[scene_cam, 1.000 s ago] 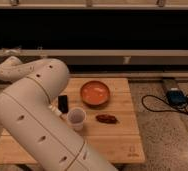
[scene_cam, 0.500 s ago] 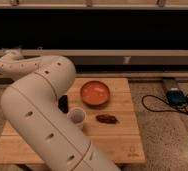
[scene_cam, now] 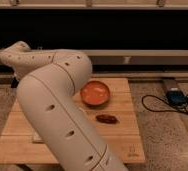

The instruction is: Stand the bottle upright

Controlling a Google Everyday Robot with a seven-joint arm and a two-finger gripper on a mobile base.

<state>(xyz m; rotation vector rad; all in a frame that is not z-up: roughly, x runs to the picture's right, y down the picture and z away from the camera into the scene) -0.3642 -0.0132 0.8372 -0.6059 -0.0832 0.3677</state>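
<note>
The bottle is hidden from this camera view. My large white arm (scene_cam: 57, 100) rises from the bottom edge and bends over the left half of the wooden table (scene_cam: 124, 142), covering what stands there. Its elbow (scene_cam: 18, 54) curls at the upper left. The gripper is out of sight behind the arm, and it is shut.
An orange bowl (scene_cam: 95, 93) sits at the table's back middle, with a small dark brown item (scene_cam: 107, 118) in front of it. A pale flat piece (scene_cam: 37, 137) peeks out left of the arm. A blue device (scene_cam: 176, 95) and black cables (scene_cam: 159, 107) lie on the floor at right.
The arm has swung right and forward across the table. It now covers the white paper cup and the dark object that showed beside it before.
</note>
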